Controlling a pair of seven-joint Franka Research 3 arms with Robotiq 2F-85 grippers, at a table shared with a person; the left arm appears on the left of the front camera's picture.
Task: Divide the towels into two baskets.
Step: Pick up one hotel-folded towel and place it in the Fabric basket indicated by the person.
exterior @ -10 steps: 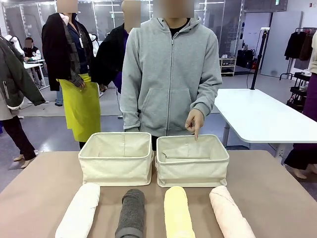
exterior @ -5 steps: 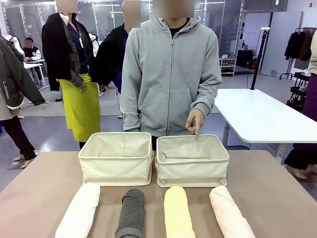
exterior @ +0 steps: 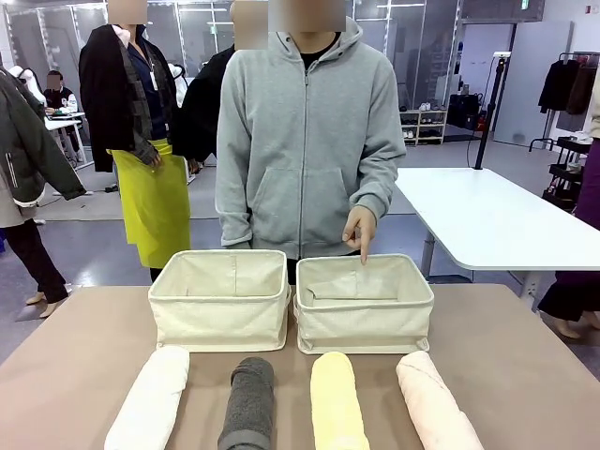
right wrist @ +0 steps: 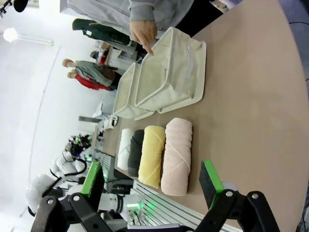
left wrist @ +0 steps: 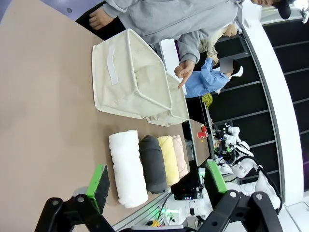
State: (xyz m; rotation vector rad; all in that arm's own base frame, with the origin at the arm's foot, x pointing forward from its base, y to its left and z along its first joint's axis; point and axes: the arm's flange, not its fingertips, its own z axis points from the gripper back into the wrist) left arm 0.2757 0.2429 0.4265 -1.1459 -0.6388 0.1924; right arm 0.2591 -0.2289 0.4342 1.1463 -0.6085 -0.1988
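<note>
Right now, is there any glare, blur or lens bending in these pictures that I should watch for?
Front view: even soft light, the towels and both baskets sharp, shadows faint. Left wrist view: rolled sideways, wide-angle bending toward the edges, table evenly lit. Right wrist view: the room behind is washed out white, yet the pink towel is crisp.

Left claw point(left wrist: 157, 179) jaws spread wide, holding nothing; right claw point(right wrist: 151, 178) same, both hovering
</note>
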